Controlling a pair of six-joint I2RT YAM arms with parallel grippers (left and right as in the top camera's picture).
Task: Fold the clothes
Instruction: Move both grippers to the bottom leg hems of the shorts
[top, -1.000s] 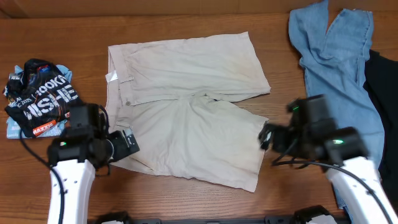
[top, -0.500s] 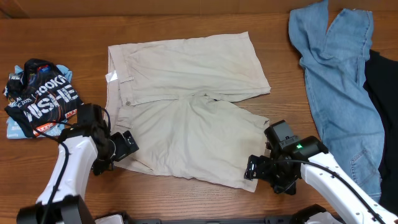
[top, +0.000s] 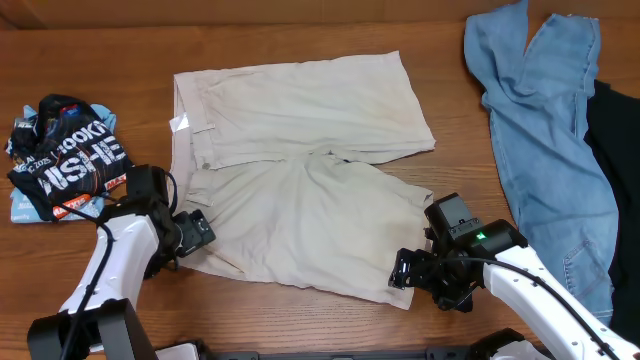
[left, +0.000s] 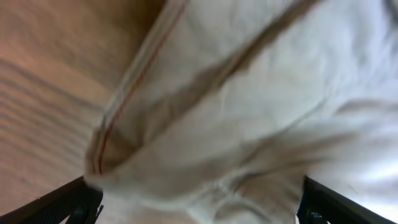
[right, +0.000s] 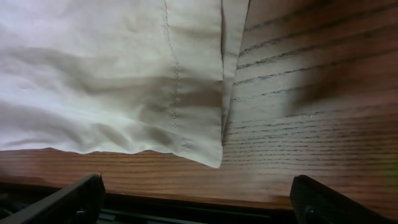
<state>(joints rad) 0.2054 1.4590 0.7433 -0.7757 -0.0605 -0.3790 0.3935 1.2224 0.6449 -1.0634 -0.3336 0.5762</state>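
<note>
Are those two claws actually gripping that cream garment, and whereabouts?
Nothing is held yet. The left gripper stands open over the waist-side edge of the cream cotton trousers; the right gripper stands open just short of their bottom hem corner.

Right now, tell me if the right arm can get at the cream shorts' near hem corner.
Probably yes: the hem corner lies just ahead of the open right fingers, with nothing between.

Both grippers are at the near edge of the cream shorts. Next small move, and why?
Probably close both and pinch: the left gripper is open over the waistband corner of the cream cotton shorts, and the right gripper is open at the near hem corner. Neither grips cloth yet.
</note>
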